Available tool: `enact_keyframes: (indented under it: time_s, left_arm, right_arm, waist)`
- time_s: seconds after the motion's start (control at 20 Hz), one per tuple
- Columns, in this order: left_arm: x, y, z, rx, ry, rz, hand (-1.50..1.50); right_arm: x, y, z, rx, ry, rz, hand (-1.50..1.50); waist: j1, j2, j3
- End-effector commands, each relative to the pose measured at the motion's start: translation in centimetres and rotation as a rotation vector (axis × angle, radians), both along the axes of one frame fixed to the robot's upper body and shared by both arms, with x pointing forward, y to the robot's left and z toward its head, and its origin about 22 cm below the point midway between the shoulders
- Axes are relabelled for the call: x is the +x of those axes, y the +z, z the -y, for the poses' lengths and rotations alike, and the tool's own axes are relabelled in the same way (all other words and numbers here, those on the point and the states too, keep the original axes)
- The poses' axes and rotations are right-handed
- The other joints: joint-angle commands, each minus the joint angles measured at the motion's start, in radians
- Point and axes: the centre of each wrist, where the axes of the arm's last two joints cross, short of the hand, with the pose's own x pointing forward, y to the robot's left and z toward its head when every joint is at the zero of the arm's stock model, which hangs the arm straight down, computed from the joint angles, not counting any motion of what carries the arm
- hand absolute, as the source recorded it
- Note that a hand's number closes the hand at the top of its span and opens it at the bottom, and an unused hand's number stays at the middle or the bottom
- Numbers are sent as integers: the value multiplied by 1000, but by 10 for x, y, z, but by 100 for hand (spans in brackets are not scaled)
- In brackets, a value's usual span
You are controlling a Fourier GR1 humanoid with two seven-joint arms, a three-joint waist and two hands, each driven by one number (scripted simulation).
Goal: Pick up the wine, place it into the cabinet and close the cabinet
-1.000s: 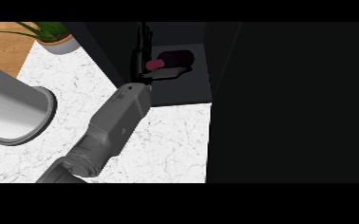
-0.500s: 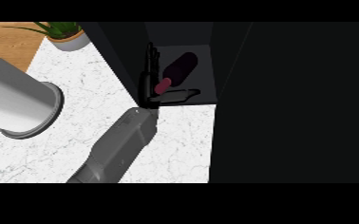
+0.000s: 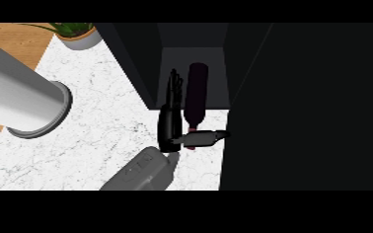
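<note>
Head view, items listed nearest first. Grey forearm point(image 3: 142, 174): enters from the lower edge, angled up and to the right over the white marble counter point(image 3: 94, 128). Which arm it is cannot be told from this view alone. Black hand point(image 3: 170, 128): at the forearm's end, fingers point(image 3: 175, 86) straight and extended up into the cabinet opening, lying just beside the bottle's left side; thumb point(image 3: 206, 138) spread out to the right, crossing over the bottle's neck. Hand state: released, not curled round anything. Wine bottle point(image 3: 195, 94): dark maroon, lying lengthwise only partly inside the open black cabinet point(image 3: 291, 103), its narrow neck pointing toward the viewer and its broad base deeper in. Bottle rests between the cabinet's left wall and the dark panel on the right. Grey cylindrical container point(image 3: 29, 106): on the counter at the left, well apart from the hand. Potted plant point(image 3: 76, 33): far left corner, white pot, green leaves, beside a strip of wooden surface point(image 3: 22, 42)
</note>
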Motion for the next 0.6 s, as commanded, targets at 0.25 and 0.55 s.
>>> enact_keyframes:
  time_s: [0.25, 0.55]
  left_arm:
    - [-52, 42, -12, -46, 41, 16, -150]
    - [-93, 48, -38, -45, 75, 29, -150]
  right_arm:
    - [-24, 15, 0, 33, 18, 44, -150]
    - [-18, 0, 3, 37, 25, 23, -150]
  waist:
    - [8, -1, 0]
    - [10, 1, 0]
